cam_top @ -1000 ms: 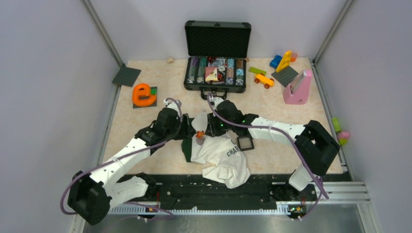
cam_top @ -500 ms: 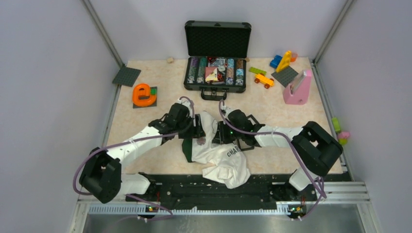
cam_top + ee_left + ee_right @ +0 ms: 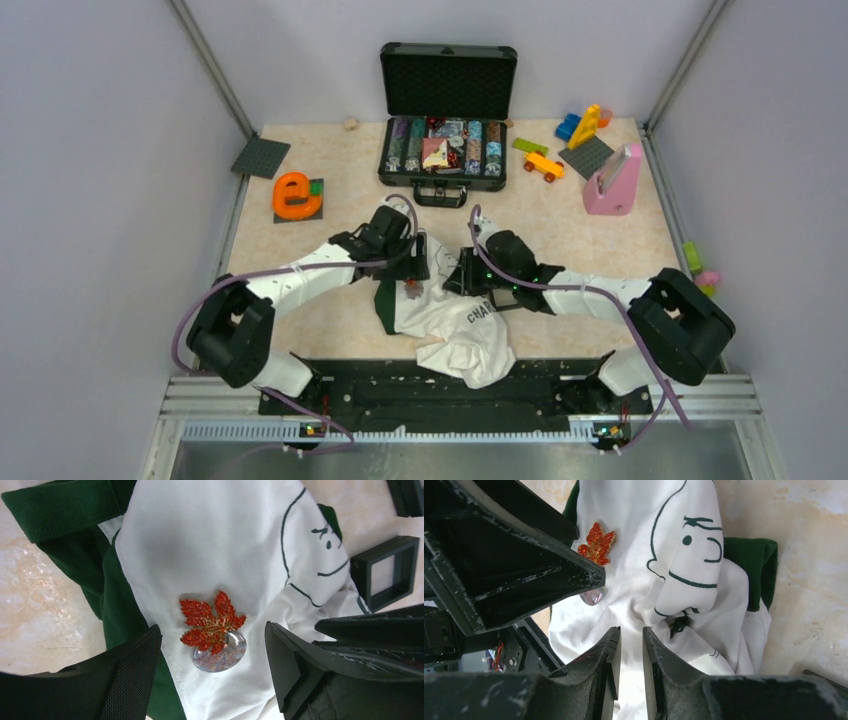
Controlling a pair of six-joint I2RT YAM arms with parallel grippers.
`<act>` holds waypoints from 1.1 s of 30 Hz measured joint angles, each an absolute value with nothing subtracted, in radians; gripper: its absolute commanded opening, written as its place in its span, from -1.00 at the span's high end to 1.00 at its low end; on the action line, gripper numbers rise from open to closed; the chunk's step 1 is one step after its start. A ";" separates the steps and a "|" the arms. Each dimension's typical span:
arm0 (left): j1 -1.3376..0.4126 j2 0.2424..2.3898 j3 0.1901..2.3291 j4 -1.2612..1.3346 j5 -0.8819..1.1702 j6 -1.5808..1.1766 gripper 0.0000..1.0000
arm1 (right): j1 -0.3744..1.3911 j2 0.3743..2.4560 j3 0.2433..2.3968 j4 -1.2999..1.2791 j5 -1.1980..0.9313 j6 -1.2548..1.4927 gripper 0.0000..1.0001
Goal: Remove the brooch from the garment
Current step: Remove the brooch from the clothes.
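Beige table (image 3: 340, 165), lilac walls (image 3: 100, 150); left hand (image 3: 212, 630) wide around brooch (image 3: 212, 620); right hand (image 3: 631, 632) part open over garment (image 3: 629, 530)

You've plain lavender-grey walls (image 3: 100, 150) round beige marbled tabletop (image 3: 340, 170), alu posts (image 3: 213, 70) at back corners; light soft, even.

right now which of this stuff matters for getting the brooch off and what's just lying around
For the job: brooch, garment, left gripper (open, straddling the brooch), right gripper (part open over the garment).

Lying about: orange letter e, open case, toy car, building bricks, pink stand, grey baseplate, small black frame.
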State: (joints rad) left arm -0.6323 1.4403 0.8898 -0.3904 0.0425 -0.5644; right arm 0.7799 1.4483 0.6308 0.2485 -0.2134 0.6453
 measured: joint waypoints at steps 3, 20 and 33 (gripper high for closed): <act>-0.632 1.480 0.906 -0.398 0.035 -0.559 -0.55 | 0.780 1.448 0.617 0.249 -0.207 0.651 0.51; -0.657 1.579 0.969 -0.439 0.015 -0.530 -0.03 | 0.776 1.448 0.587 0.277 -0.199 0.659 0.51; -0.583 1.437 0.990 -0.489 0.183 -0.479 0.12 | 0.773 1.435 0.587 0.276 -0.242 0.603 0.46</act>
State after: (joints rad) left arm -0.5835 1.4368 0.9901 -0.4889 0.1833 -0.4789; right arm 0.7731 1.4353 0.5873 0.2756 -0.2417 0.6025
